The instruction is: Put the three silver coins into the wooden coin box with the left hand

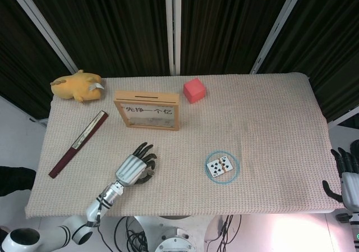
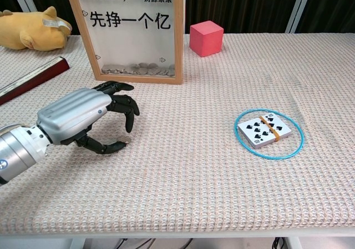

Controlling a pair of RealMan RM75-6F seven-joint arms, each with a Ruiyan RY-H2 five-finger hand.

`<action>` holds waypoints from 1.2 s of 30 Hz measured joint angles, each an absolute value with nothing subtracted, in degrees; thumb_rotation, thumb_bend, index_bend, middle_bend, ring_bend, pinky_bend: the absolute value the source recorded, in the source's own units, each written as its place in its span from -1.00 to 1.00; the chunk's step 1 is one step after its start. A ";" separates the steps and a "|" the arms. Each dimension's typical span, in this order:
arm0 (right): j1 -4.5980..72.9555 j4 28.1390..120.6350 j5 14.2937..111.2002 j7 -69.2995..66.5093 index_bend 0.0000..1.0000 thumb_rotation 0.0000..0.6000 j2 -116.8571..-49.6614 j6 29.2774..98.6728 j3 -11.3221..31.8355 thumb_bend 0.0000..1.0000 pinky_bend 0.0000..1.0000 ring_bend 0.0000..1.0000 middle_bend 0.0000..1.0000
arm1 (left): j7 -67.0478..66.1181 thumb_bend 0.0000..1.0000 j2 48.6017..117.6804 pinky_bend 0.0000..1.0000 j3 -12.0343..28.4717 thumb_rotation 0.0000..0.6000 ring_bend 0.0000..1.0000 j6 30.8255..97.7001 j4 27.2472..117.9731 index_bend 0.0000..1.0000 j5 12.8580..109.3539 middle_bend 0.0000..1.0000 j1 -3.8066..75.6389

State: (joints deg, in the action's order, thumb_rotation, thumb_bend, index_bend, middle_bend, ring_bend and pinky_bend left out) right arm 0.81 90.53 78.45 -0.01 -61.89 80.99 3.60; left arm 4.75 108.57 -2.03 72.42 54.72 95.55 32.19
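Coins [image 2: 138, 69] — flat silver discs — heaped behind box glass [image 2: 127, 32].

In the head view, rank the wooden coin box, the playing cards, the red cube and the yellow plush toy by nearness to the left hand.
From the left hand:
1. Wooden coin box, just beyond the hand.
2. Playing cards, to its right, inside the blue ring.
3. Red cube at the far edge and yellow plush toy at the far left corner: too close to call.

one coin box [image 1: 147, 110] | one red cube [image 1: 194, 90] — one plush toy [image 1: 77, 86] | one card deck [image 1: 220, 166]
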 measured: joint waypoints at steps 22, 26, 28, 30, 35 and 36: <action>0.98 89.99 78.27 -0.46 -1.00 1.00 -62.03 80.63 3.76 -0.43 -1.00 -1.00 -1.00 | 6.92 0.00 108.18 -0.95 -1.65 1.00 -0.90 72.30 56.04 0.22 94.80 -0.40 32.20; 1.03 90.11 78.41 -0.41 -1.00 1.00 -61.97 80.73 3.82 -0.42 -1.00 -1.00 -1.00 | 6.87 0.04 106.95 -0.94 -1.47 1.00 -0.89 72.73 58.12 0.23 94.77 -0.39 32.11; 1.10 90.17 78.47 -0.39 -1.00 1.00 -61.91 80.76 3.89 -0.42 -1.00 -1.00 -1.00 | 6.68 0.04 106.12 -0.93 -1.15 1.00 -0.88 73.56 59.58 0.25 94.82 -0.39 32.01; 1.19 90.32 78.52 -0.43 -1.00 1.00 -61.79 80.79 4.01 -0.42 -1.00 -1.00 -1.00 | 6.21 0.04 104.67 -0.91 -0.58 1.00 -0.87 74.86 62.00 0.27 94.92 -0.37 31.86; 1.39 90.47 78.75 -0.96 -1.00 1.00 -61.75 81.09 4.37 -0.42 -1.00 -1.00 -1.00 | 2.25 0.03 98.81 -0.83 1.80 1.00 -0.83 79.56 70.80 0.32 95.34 -0.33 31.14; 1.43 90.44 78.81 -1.10 -1.00 1.00 -61.80 81.10 4.41 -0.42 -1.00 -1.00 -1.00 | 0.99 0.03 97.53 -0.83 2.34 1.00 -0.83 80.43 72.60 0.32 95.41 -0.33 30.97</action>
